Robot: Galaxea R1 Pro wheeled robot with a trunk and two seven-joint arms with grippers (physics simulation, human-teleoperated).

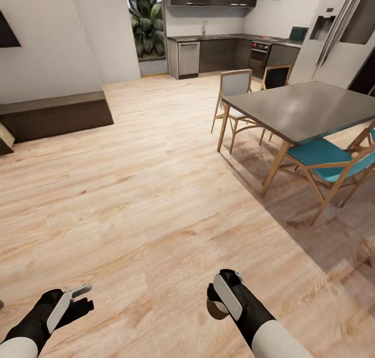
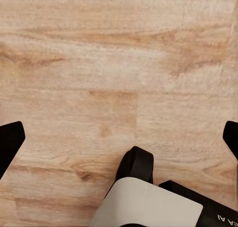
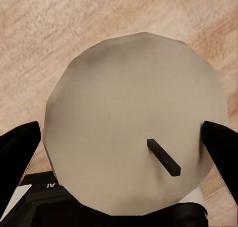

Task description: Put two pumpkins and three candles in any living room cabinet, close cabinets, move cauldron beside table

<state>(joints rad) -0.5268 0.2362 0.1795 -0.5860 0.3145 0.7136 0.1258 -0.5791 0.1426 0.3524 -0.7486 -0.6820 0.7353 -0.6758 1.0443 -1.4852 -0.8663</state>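
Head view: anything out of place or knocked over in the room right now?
Nothing stands out. The dining table and chairs stand upright, the wooden floor looks unmarked, and the right gripper grips a candle between its fingers.

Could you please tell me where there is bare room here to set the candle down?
The grey table top looks bare, bordered by chairs. The wooden floor between the low dark cabinet and the table is open. It is crowded under the table among chair legs. The right gripper holds the candle.
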